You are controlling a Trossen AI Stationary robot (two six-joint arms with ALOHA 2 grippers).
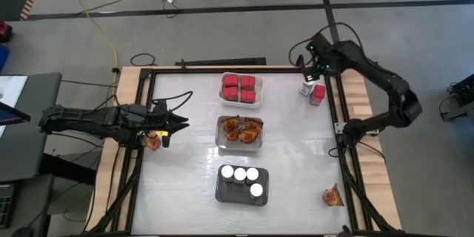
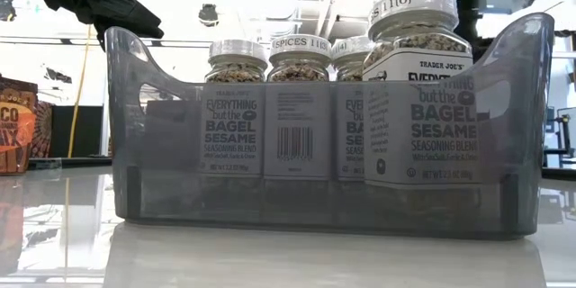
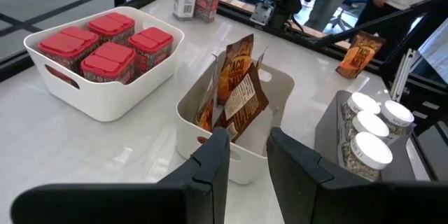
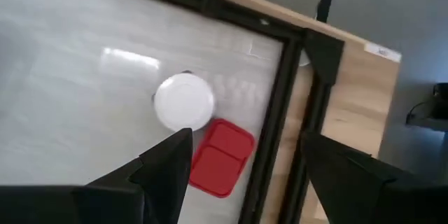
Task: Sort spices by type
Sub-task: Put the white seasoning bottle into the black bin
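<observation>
Red boxy containers [image 1: 240,87] fill the white tray [image 3: 105,108]. Orange-brown packets [image 3: 236,87] stand in the middle tray [image 1: 220,142]. White-lidded jars [image 1: 242,174] stand in the dark grey tray [image 2: 135,189]. A loose jar [image 4: 183,102] and a loose red container [image 4: 222,157] stand side by side at the table's far right edge. My right gripper [image 4: 245,147] hovers open above them, touching neither. My left gripper [image 3: 248,157] is open and empty at the table's left side, pointing toward the middle tray. Loose packets lie under my left arm [image 1: 153,141] and near the right near corner [image 1: 332,196].
The three trays sit in a column down the table's middle. A black frame [image 1: 337,118] and wooden rails border the table. Bare white tabletop [image 1: 296,155] lies between the trays and both side edges. People stand beyond the table in the left wrist view.
</observation>
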